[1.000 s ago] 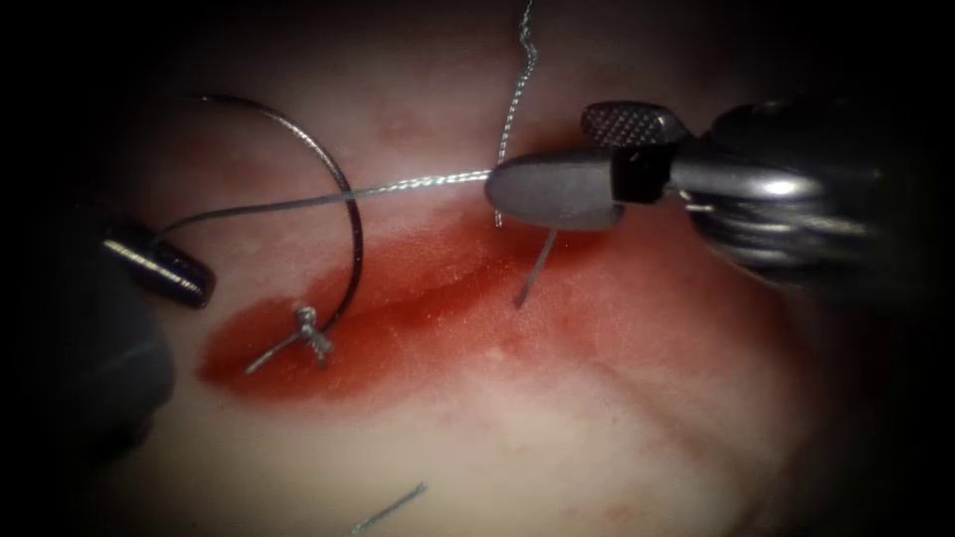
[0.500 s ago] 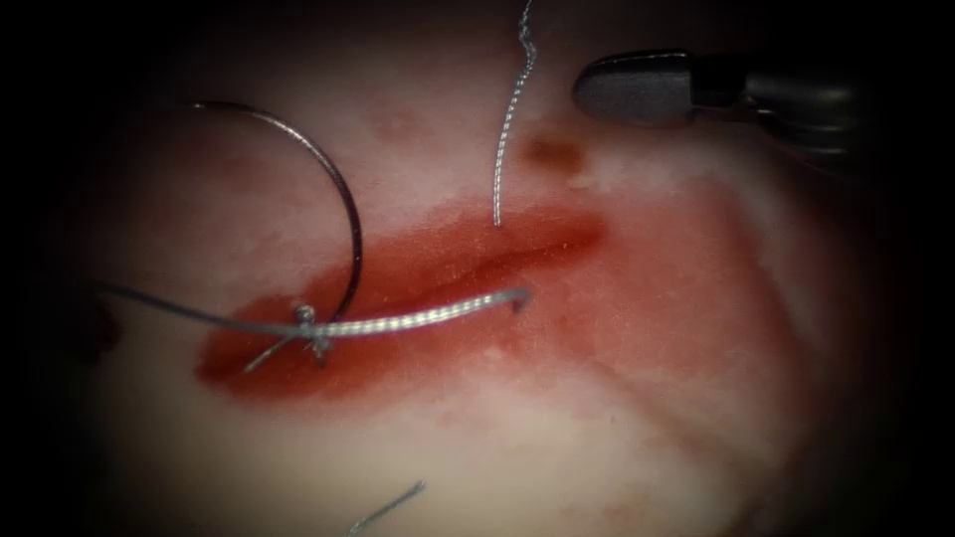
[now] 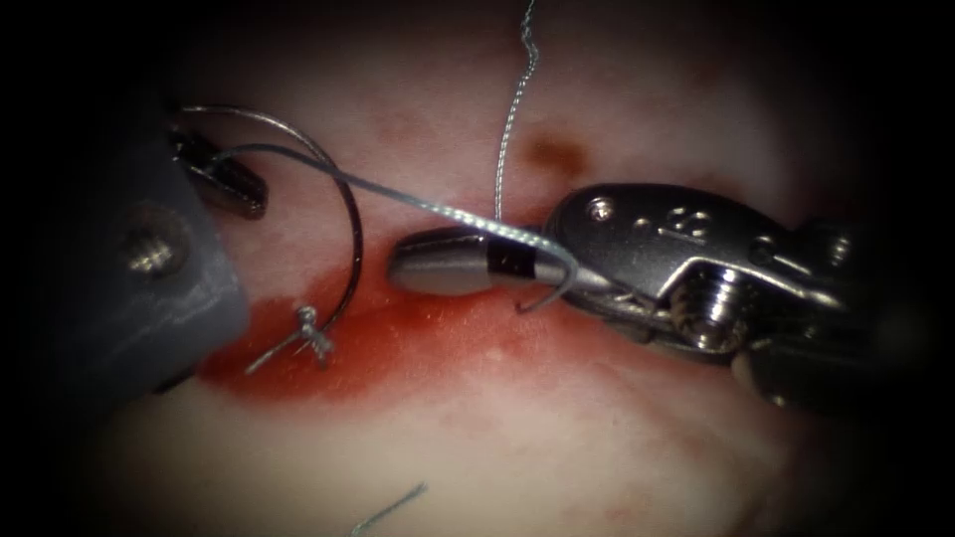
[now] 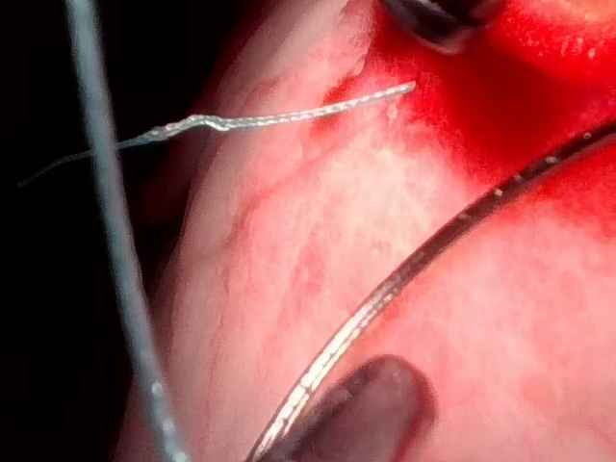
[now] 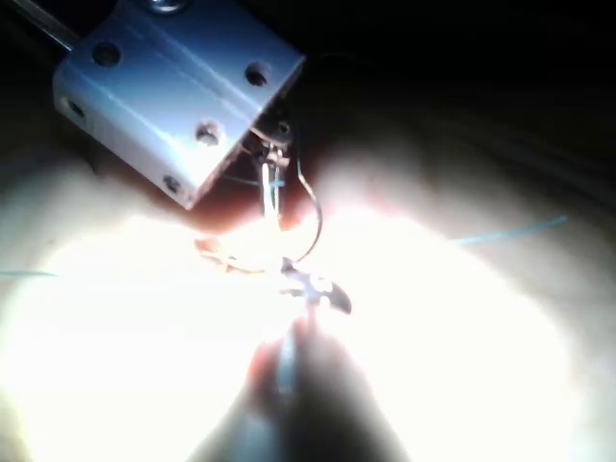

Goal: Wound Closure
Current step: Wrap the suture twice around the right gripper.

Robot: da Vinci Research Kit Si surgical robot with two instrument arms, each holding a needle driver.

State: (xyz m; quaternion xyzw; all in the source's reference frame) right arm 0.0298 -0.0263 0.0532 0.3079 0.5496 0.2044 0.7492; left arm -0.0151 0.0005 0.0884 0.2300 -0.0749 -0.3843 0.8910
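At the left of the endoscope view the left tool (image 3: 224,179) sits over the tissue (image 3: 497,428), its dark jaws clenched on a thread near the needle's upper end. The needle arcs from there down the left part of the cut, and its lower end meets the tissue beside a small knot (image 3: 311,331) lying in the red fluid (image 3: 398,348); whether the tip is buried there I cannot tell. The thread (image 3: 418,204) leaves the left jaws and runs rightward and down across the needle's curve to the right tool (image 3: 453,264). That tool lies across the middle of the cut, jaws not holding the thread, whose end curls in a short hook just beneath them. A second strand (image 3: 512,119) hangs down from the top edge toward the right tool. Near the bottom edge a cut end of thread (image 3: 390,507) lies loose on the pale tissue.
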